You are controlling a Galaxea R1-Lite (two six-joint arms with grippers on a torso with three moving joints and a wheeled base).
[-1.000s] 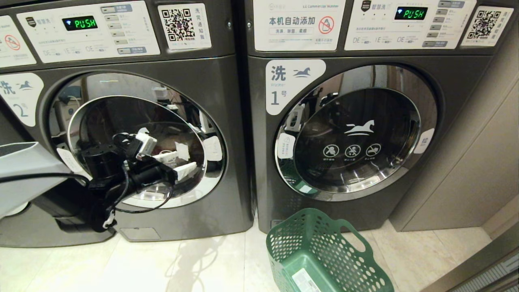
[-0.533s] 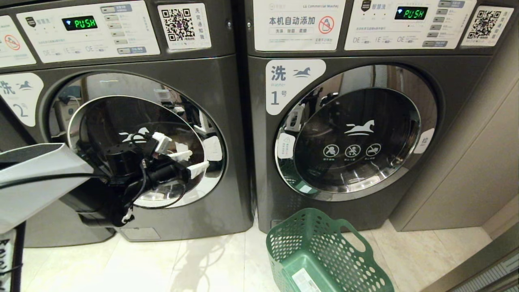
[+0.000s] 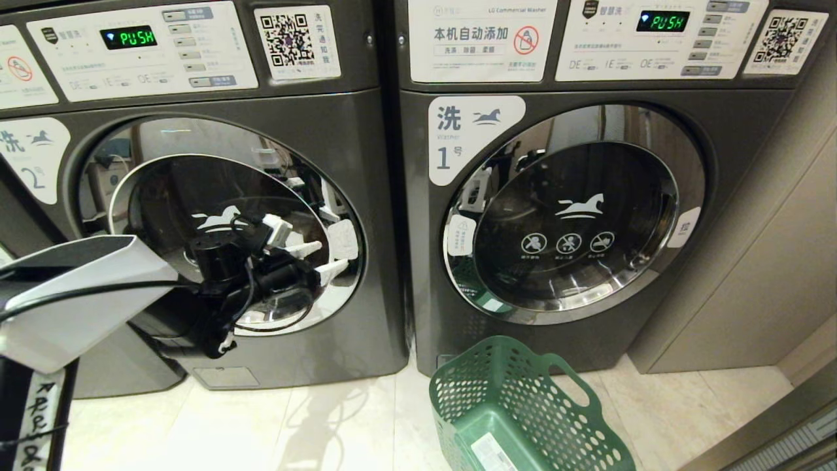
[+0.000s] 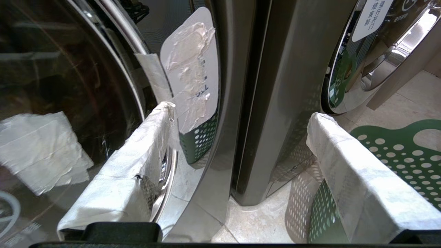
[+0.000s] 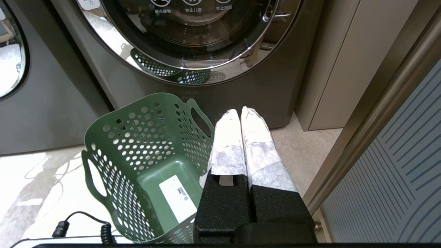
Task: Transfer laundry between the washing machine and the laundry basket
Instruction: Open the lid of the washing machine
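Note:
The washing machine point(image 3: 373, 170) marked "2" stands on the left with its round chrome-ringed door point(image 3: 157, 190) closed. My left gripper point(image 3: 329, 258) hangs open and empty in front of the door's right edge, next to a white sticker point(image 4: 193, 75). In the left wrist view the left gripper point(image 4: 241, 112) has its white-wrapped fingers point(image 4: 137, 155) wide apart. The green laundry basket point(image 3: 458, 399) sits on the floor below machine "1", with only a white sticker inside. My right gripper point(image 5: 240, 111) is shut and empty, beside the laundry basket point(image 5: 103, 144). No laundry is in view.
The like machine marked "1" point(image 3: 418, 275) stands to the right, door closed. A beige panel wall point(image 3: 771, 261) runs along the right side. Pale tiled floor point(image 3: 294, 425) lies before the machines. A coiled black cable point(image 5: 82, 224) lies near the basket.
My left arm has moved rightward across the door glass, bringing the open gripper to the door's right edge. The right arm and the basket have not moved.

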